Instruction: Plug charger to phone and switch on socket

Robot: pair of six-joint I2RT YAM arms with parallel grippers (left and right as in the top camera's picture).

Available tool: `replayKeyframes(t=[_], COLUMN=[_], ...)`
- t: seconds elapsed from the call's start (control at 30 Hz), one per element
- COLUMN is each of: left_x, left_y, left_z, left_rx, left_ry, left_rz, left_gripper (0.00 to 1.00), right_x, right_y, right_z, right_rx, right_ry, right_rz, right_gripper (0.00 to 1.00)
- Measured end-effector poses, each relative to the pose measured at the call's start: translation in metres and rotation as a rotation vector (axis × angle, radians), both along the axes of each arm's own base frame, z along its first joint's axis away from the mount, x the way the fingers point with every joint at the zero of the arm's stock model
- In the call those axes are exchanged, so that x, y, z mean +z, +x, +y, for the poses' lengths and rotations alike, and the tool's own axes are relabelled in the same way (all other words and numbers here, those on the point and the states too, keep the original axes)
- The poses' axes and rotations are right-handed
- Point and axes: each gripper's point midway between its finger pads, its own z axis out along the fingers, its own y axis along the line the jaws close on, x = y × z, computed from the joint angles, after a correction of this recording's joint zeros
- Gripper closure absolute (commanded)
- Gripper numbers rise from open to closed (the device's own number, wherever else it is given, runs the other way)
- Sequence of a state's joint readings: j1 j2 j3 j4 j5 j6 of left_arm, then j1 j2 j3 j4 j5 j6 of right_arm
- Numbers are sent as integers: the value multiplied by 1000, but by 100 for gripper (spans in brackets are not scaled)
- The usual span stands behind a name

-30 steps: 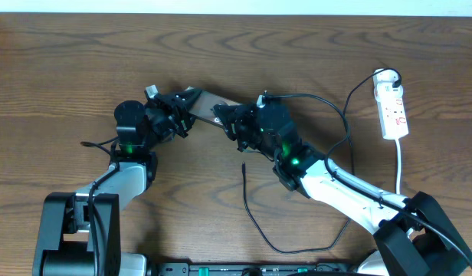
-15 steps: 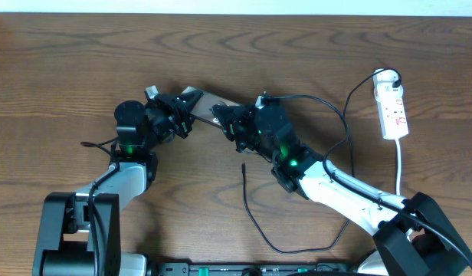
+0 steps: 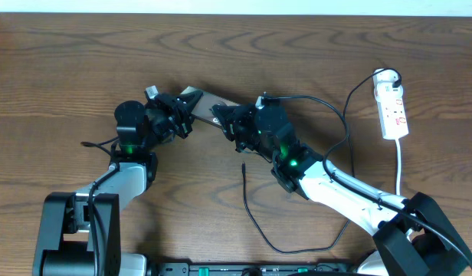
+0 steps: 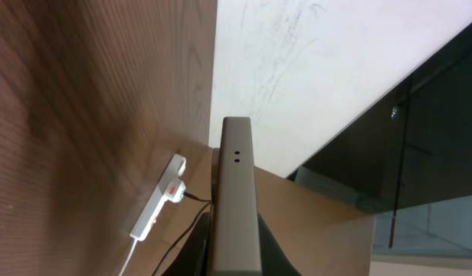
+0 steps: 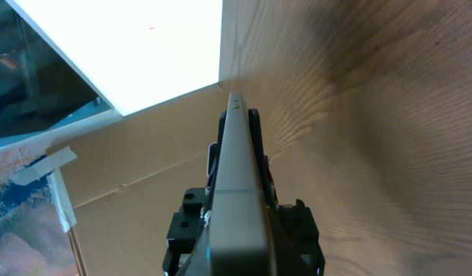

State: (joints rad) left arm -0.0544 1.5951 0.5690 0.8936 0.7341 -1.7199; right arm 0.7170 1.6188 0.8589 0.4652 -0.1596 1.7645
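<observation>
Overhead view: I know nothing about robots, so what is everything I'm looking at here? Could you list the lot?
phone: one, light grey, upper middle of the table, held between both end effectors.
charger cable: one, thin black, its loose tip on the table below the phone and not plugged in. It loops along the near edge and rises toward the socket.
socket: one, white strip with red marks, right side.
white cord: one, running from the socket toward the near edge.
table: one, brown wood.
left end effector: one, black, shut on the phone.
right end effector: one, black, shut on the phone.
</observation>
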Motion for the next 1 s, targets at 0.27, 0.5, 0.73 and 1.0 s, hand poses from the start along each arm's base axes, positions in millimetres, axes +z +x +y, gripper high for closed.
replayKeyframes(t=[0.27,0.5,0.73,1.0], left_x=[0,-2,-2,-1], left_y=[0,-1,-1,3], left_z=[0,-1,-1,17], left_rx=[-2,-5,-5,16], left_ry=[3,12,12,45], left_rz=[-2,-2,-3,-36], left_gripper=[93,93,92,93], right_x=[0,2,2,-7], right_y=[-4,-15,-15,-5], right_z=[3,15,14,0], right_rx=[20,72,82,83], right_ry=[2,16,-4,-71], right_rz=[3,8,-18,-41], right_gripper=[57,8,1,1])
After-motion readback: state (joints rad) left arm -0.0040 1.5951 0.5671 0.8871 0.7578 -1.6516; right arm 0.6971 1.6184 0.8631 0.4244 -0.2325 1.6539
